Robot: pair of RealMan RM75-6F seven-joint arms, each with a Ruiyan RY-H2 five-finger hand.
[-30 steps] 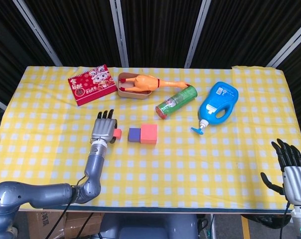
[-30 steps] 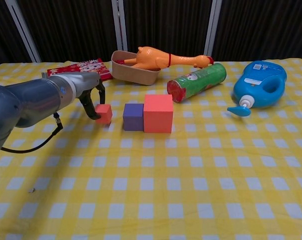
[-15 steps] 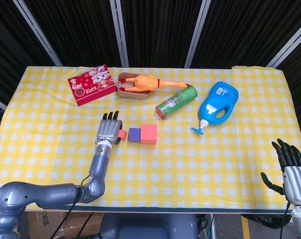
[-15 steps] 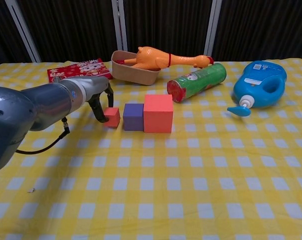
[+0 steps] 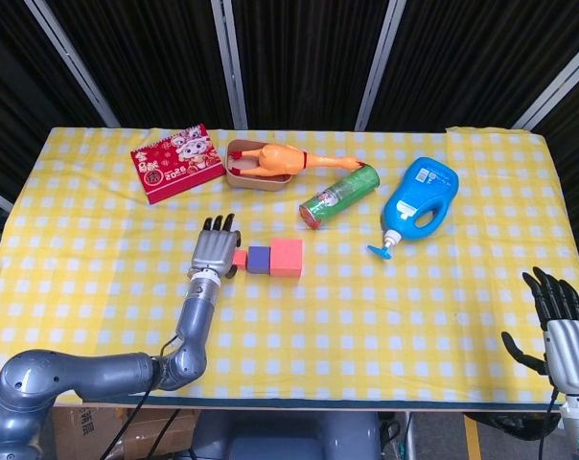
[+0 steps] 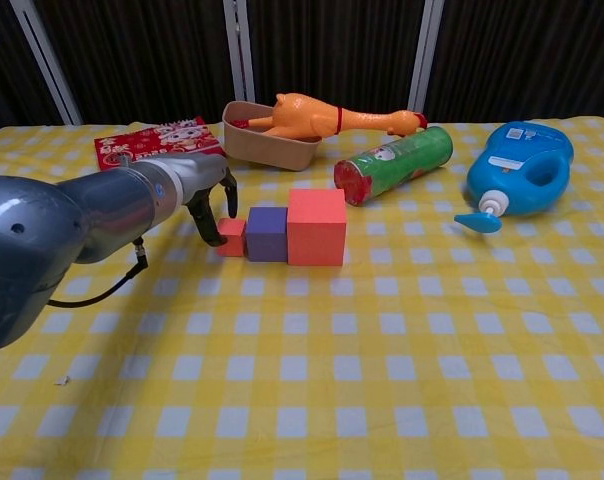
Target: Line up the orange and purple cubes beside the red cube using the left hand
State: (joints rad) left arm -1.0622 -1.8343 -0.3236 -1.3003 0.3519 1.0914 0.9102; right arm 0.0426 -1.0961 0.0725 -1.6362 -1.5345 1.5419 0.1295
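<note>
Three cubes sit in a row near the middle of the bench (image 5: 98, 287) in my head view: the small orange cube (image 5: 239, 258), the purple cube (image 5: 259, 259) and the larger red cube (image 5: 287, 257), each touching the next. My left hand (image 5: 214, 251) lies palm down just left of the orange cube, fingers stretched toward the far edge, its side against the cube; I cannot tell from here whether anything grips it. My right hand (image 5: 558, 311) hangs off the near right corner, fingers apart, holding nothing. Behind the row are a red booklet (image 5: 175, 162), a rubber chicken (image 5: 289, 158) in a tan tray (image 5: 234, 175), a green can (image 5: 339, 195) on its side and a blue bottle (image 5: 420, 202).

In my chest view, the orange cube (image 6: 232, 237) touches the purple cube (image 6: 267, 234), which touches the red cube (image 6: 316, 227). My left hand (image 6: 208, 195) has its dark fingers (image 6: 208, 219) curled down, at the orange cube's front and rear faces. The cube rests on the checked cloth. My right hand is out of this view.
</note>
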